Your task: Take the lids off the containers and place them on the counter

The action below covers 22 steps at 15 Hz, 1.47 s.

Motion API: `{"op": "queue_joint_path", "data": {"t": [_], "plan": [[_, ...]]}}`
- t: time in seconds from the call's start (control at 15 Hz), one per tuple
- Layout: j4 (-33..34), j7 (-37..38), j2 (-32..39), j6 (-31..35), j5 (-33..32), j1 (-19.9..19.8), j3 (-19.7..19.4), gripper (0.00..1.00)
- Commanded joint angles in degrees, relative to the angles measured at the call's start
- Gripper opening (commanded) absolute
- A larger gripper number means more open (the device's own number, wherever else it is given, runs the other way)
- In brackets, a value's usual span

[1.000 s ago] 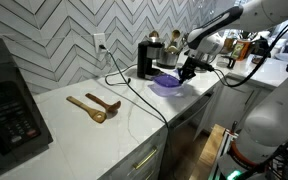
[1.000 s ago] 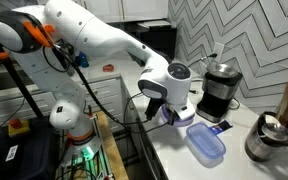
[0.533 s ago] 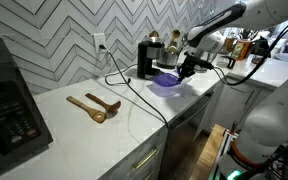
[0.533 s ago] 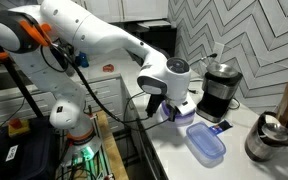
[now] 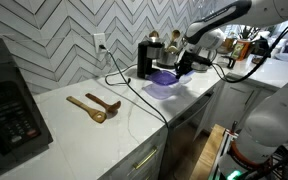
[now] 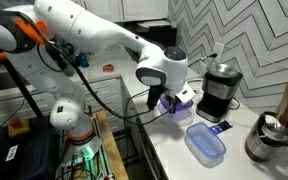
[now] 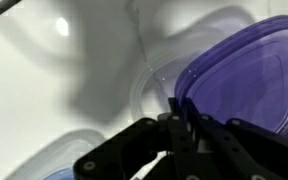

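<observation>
My gripper [image 5: 183, 66] is shut on the edge of the deep purple lid [image 5: 164, 80] and holds it tilted above the white counter [image 5: 94, 145]. In the wrist view the fingers [image 7: 177, 112] pinch the lid's [image 7: 246, 80] left rim, and a clear tub [image 7: 144, 88] lies open below it. The gripper also shows in an exterior view [image 6: 168, 101]. The paler blue-lavender lid [image 6: 206, 143] lies flat on its tub nearer the counter's front; a corner of it shows at the wrist view's bottom left [image 7: 46, 173].
A black coffee maker [image 5: 146, 58] stands against the tiled wall just behind the gripper, with a black cable [image 5: 136, 96] trailing over the counter. Two wooden spoons [image 5: 94, 105] lie mid-counter. A dark appliance [image 5: 6, 100] stands at the far end. A metal pot [image 6: 269, 140] sits near the lavender lid.
My gripper has risen a little with the purple lid, lifting it off its tub and tilting it. The lavender lid has not moved.
</observation>
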Motion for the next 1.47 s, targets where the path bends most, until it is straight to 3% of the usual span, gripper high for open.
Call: {"op": "queue_joint_path", "data": {"t": [0.0,0.4,0.73,1.07,1.4], "plan": [[-0.5,-0.1,-3.9,-4.9,-3.9,-0.6,0.0,0.02],[-1.7,-2.0,-13.2,-19.9,-9.5,-2.0,-0.3,0.02],[-2.3,2.9,-20.4,-28.8,-15.8,-6.4,0.4,0.02],[-3.0,8.1,-23.7,-32.6,-22.4,-10.7,0.1,0.02],[-4.9,10.4,-20.9,-29.7,-26.6,-11.7,-0.2,0.02]]}}
